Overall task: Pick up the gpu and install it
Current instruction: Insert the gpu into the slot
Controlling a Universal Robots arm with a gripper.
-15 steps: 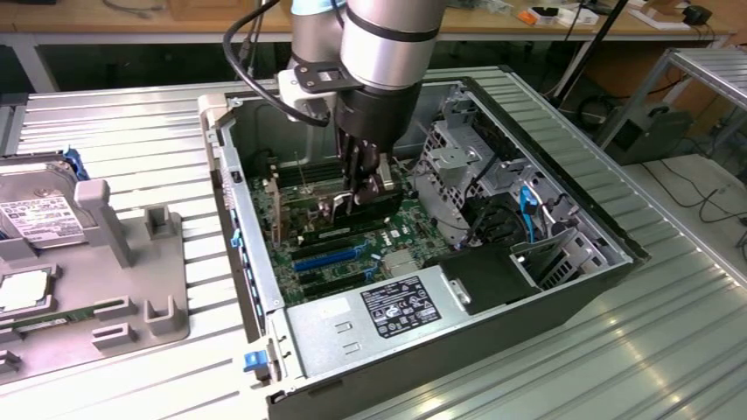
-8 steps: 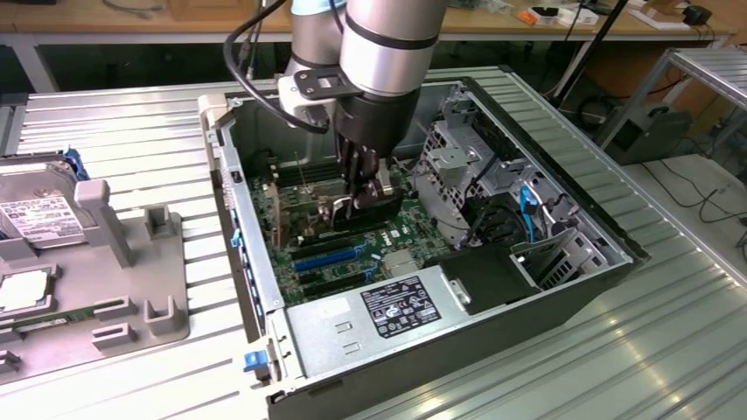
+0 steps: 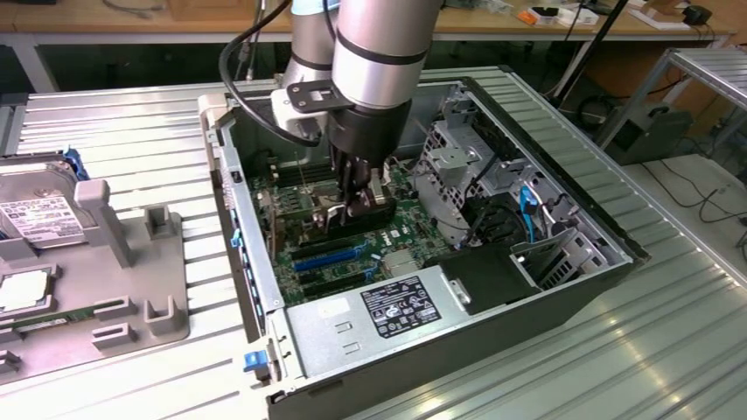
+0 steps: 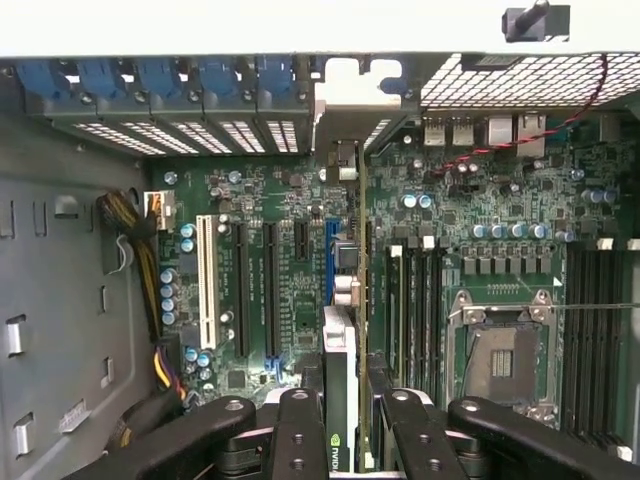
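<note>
A ribbed metal table (image 3: pixel 653 315) holds an open computer case (image 3: pixel 350 337) in the middle and a gray tray (image 3: pixel 152 289) at nine o'clock.

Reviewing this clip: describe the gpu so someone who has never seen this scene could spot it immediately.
Start at the open computer case lying on the metal table, then follow the arm down to the gripper over the green motherboard. The gpu is the thin card held on edge between the fingers, standing over the blue slot. Unlike the empty black and white slots beside it, it is upright, with a metal bracket at its far end.
</note>
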